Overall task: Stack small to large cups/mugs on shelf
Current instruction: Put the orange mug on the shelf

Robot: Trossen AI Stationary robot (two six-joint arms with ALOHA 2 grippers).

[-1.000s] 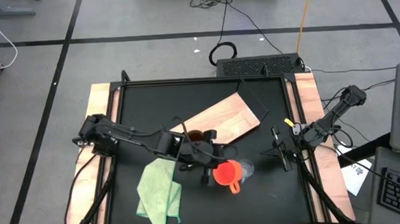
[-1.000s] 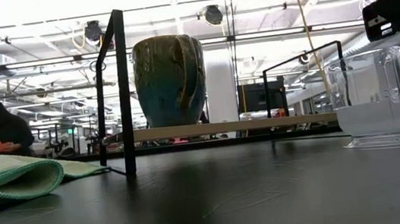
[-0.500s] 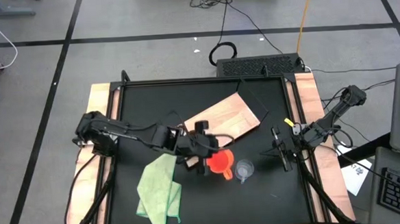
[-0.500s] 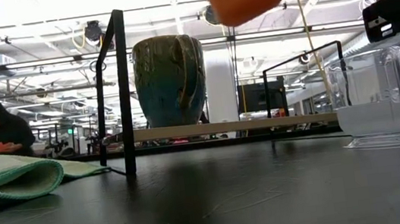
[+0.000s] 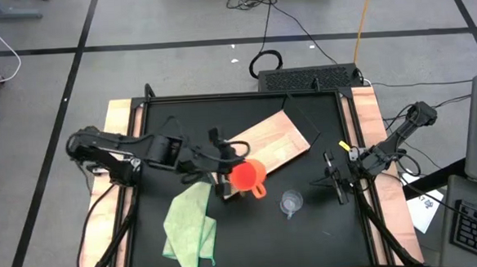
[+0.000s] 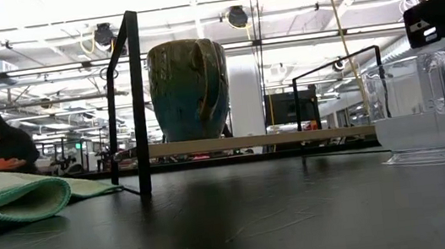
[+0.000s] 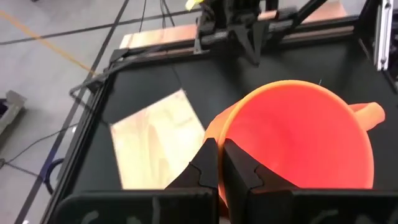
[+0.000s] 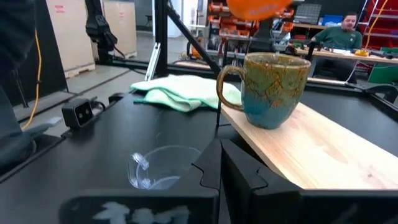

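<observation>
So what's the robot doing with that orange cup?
The left gripper is shut on the rim of the orange-red mug and holds it in the air above the brown mug, which stands on the wooden shelf. The clear glass cup sits on the black table, and the right gripper waits shut by the table's right edge.

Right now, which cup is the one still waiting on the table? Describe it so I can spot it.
Start at the wooden shelf in the middle of the black table. Just off its near edge, toward the right arm, stands the glass cup, alone. It is clear, unlike the brown mug and orange mug.
</observation>
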